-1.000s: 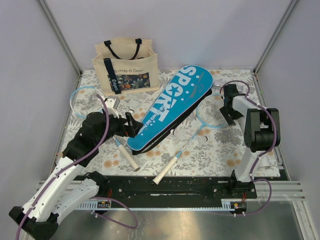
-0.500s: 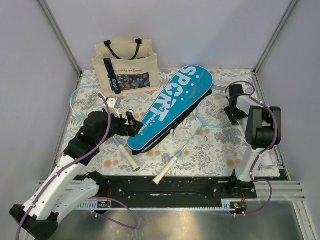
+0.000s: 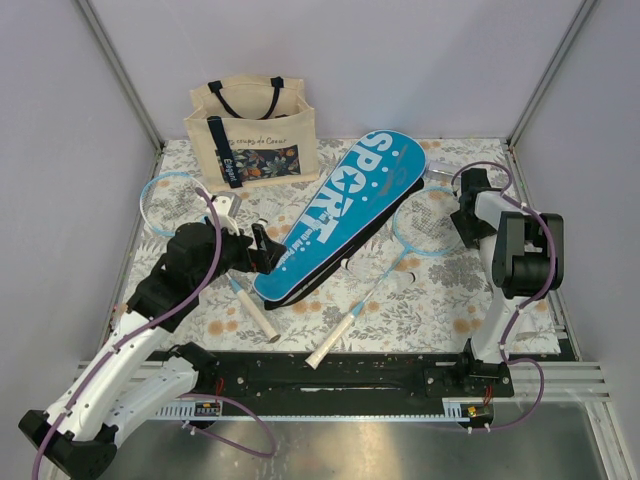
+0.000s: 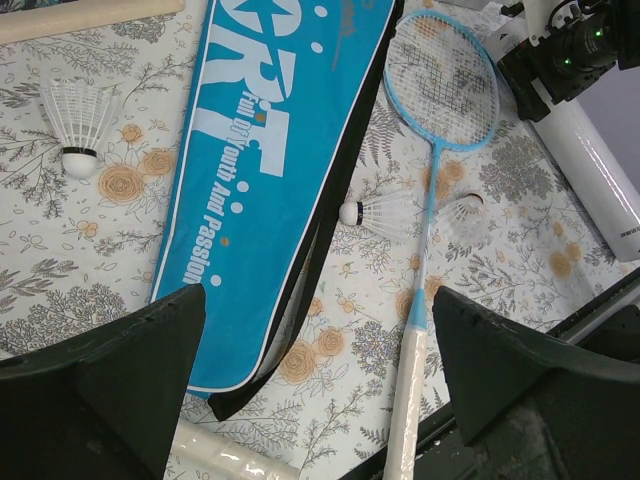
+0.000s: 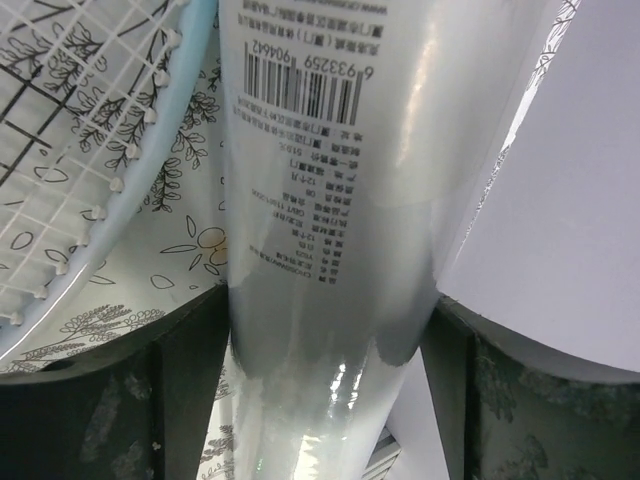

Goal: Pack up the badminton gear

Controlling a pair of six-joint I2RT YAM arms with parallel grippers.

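I'm watching the right pincer straddling the white tube in the top view's upper right, though I cannot tell if it is gripping. The glossy tube is risking slipping and rolling onto the racket. The left pincer is hanging released over the blue case.

My overhead camera sits high behind both arms and looks down over the whole table. My left wrist camera looks out past the left gripper from some height, with the blue case ahead of its fingertips and a racket ahead to their right. My right wrist camera is very close: the white tube fills the space inside the right gripper. The overhead and left wrist views share the blue case, the racket and the white tube.
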